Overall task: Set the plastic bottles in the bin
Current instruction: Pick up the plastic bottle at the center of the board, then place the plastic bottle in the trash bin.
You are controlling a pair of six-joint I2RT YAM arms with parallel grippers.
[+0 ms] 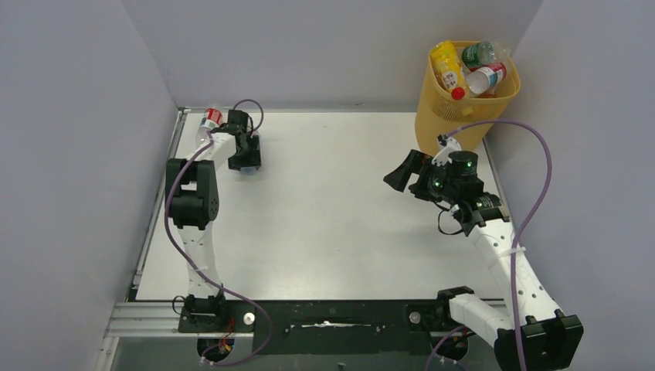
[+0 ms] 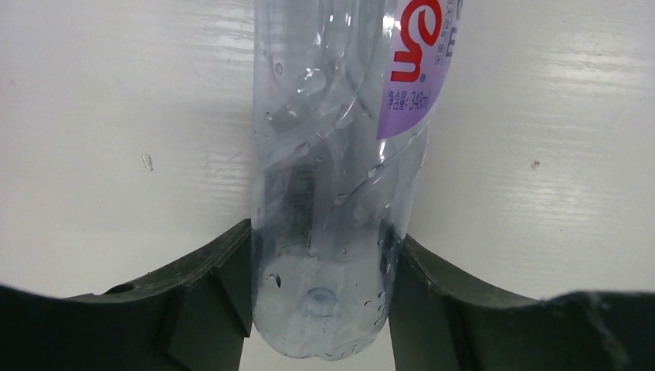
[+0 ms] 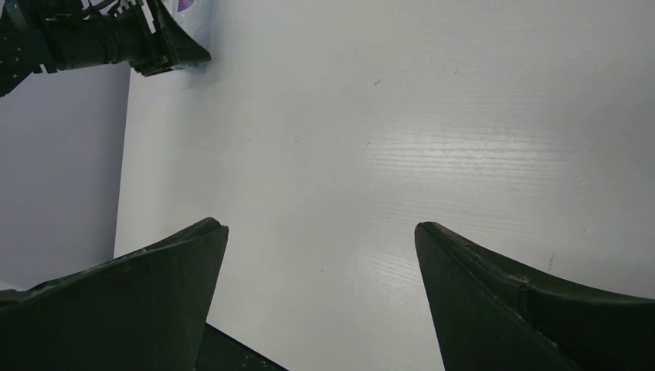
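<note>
left pincer [image 2: 318, 263]: clamped on the clear bottle, one dark finger [image 2: 208, 294] pressed on each side near its base
clear bottle [image 2: 332, 154]: see-through, droplets inside, purple-white label with red letters; runs straight away from the wrist camera over the bench
clear bottle, top view [image 1: 209, 120]: far left corner of the bench, beside the left wall; mostly hidden under the left pincer [image 1: 222, 128]
lifted or resting: cannot tell
right pincer [image 3: 320, 255]: fingers wide apart, nothing between them, only bare bench below
right pincer, top view [image 1: 407, 171]: right side of the bench, near the bin, not touching it
bin [image 1: 452, 120]: yellow-orange, upright, far right corner of the bench against the right wall
in bin: yellow bottle [image 1: 448, 68] with red cap, green-label bottle [image 1: 479, 54], red-label bottle [image 1: 489, 78]; all poke above the rim
bench [image 1: 332, 216]: white, one other bottle seen on it, red-labelled, at the far left corner
left arm [image 3: 85, 39]: seen in the right wrist view at top left, well apart from the right pincer
</note>
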